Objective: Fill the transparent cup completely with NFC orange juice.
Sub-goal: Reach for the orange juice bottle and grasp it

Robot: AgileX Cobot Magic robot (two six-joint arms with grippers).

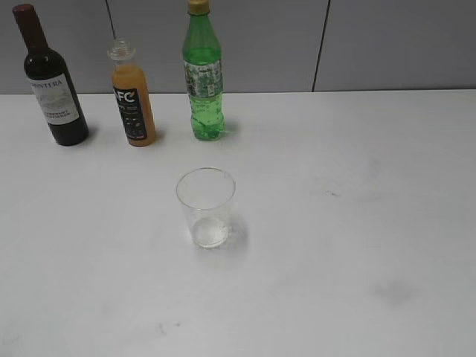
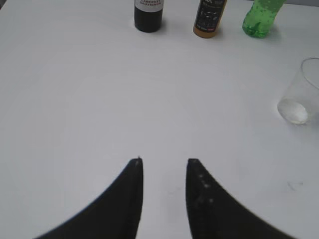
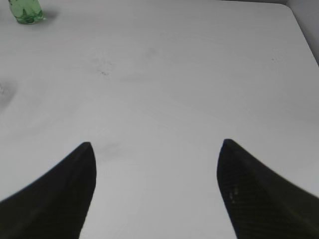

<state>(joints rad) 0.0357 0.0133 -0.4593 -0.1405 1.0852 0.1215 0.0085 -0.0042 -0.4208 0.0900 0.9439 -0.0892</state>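
The orange juice bottle (image 1: 132,97) reads "NFC"; the wine bottle (image 1: 53,85) label reads "MONTERA".

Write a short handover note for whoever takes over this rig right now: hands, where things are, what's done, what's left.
Left hand: open partway, holding nothing, above bare table.
Right hand: wide open, holding nothing.
Cup: upright near the table's middle, no juice in it.
Juice bottle: back row, cap on, between the wine bottle and the green soda bottle, apart from both.
Done: nothing yet.
Left: pick up the juice bottle, uncap it, fill the cup to the top.
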